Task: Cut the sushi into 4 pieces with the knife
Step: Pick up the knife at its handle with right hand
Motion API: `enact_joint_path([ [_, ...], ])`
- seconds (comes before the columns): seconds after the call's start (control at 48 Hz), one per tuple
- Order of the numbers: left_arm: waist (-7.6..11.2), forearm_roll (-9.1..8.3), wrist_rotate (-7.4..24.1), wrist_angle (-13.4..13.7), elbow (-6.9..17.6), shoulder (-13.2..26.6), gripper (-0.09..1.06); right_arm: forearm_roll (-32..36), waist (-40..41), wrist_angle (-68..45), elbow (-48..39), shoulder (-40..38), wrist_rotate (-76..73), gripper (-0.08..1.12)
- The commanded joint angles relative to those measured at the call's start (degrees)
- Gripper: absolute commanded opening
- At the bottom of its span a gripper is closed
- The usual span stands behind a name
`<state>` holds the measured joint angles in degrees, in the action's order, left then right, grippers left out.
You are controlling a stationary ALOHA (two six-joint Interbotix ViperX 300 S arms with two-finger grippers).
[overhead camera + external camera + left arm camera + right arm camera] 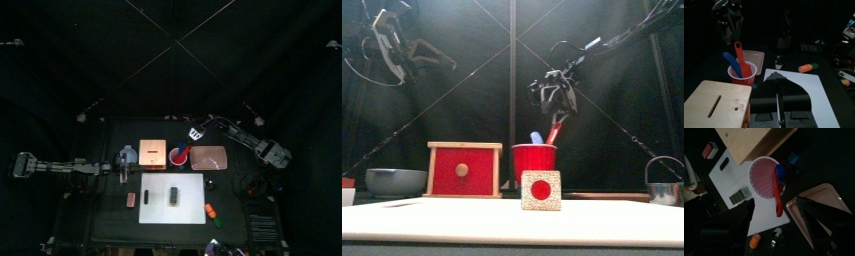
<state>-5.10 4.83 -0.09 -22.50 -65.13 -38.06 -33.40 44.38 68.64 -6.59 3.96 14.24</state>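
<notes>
Nearest the front edge is the white board, and on it the sushi roll, whole, one end turned to the front. That's a sensible spot: flat, with bare board all round it for a blade to come down. Just behind it, the red cup holds the red knife and the blue knife upright, handles up, ready to be pulled straight out. And there's the right gripper, right above those handles, jaws parted with nothing between them. I read this as the reach for a knife, with no cut made yet. Further left and nearer the front, the left gripper waits beside the wooden box, jaws pressed together and empty, probably to keep clear of the reach. It's hard to call which handle is the target, or whether a fingertip touches one. Both blades are sunk in the cup, and the seams between the roll's blocks show.
</notes>
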Motion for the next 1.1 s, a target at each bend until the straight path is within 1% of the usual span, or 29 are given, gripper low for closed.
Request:
enact_joint_path([
  [0.021,-0.18,0.0,0.09,-0.53,0.79,0.0,-0.03,0.44,0.0,2.02,3.25,0.97,0.18,0.96],
  [0.208,-0.09,0.0,0.0,-0.53,0.7,-0.09,-0.03,1.76,-1.14,5.54,4.75,3.69,0.26,0.96],
  [0.354,-0.18,0.0,0.0,-0.53,0.53,-0.09,-0.03,3.25,-2.64,5.98,4.48,5.01,0.18,0.96],
  [0.562,-0.09,0.0,-0.18,-0.53,-0.09,-0.09,-0.03,3.52,-4.39,6.15,4.31,6.59,0.18,0.96],
  [0.771,-0.09,0.62,-0.09,-0.53,-0.26,-0.09,-0.03,4.31,-5.01,6.42,4.22,7.21,0.09,0.93],
  [0.938,-0.09,0.7,-0.09,-0.53,-0.26,-0.09,-0.03,5.27,-5.1,6.42,4.39,7.65,0.0,0.86],
  [1.104,-0.09,0.7,-0.09,-0.53,-0.44,-0.09,-0.03,5.27,-5.01,6.42,4.66,8.26,-0.09,0.72],
])
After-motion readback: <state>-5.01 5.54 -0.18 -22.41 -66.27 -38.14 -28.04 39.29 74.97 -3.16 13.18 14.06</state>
